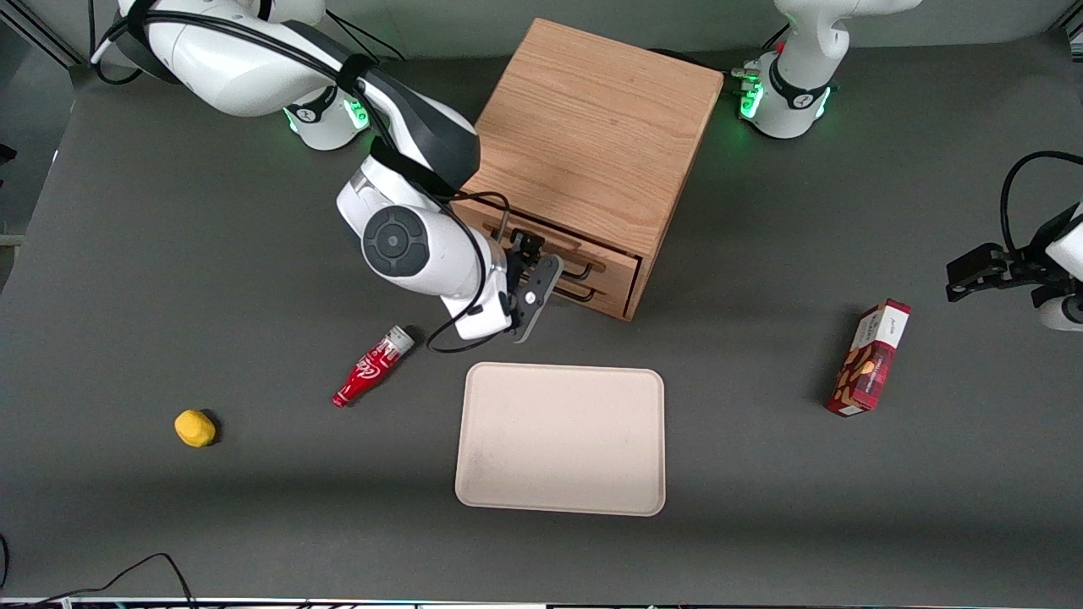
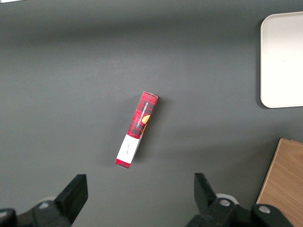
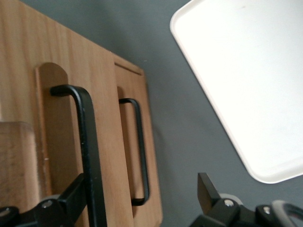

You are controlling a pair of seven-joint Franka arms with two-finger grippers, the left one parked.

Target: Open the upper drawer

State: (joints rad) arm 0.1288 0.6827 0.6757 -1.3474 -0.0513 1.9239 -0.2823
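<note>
The wooden cabinet stands at the middle of the table, its two drawers facing the front camera. The upper drawer has a thin black wire handle. The lower drawer with its matching handle sits below it. Both drawers look shut. My right gripper is right in front of the upper drawer. In the right wrist view the gripper is open, and the upper handle runs between its fingers, close against one finger.
A beige tray lies nearer the front camera than the cabinet and also shows in the right wrist view. A red bottle and a yellow lump lie toward the working arm's end. A red box lies toward the parked arm's end.
</note>
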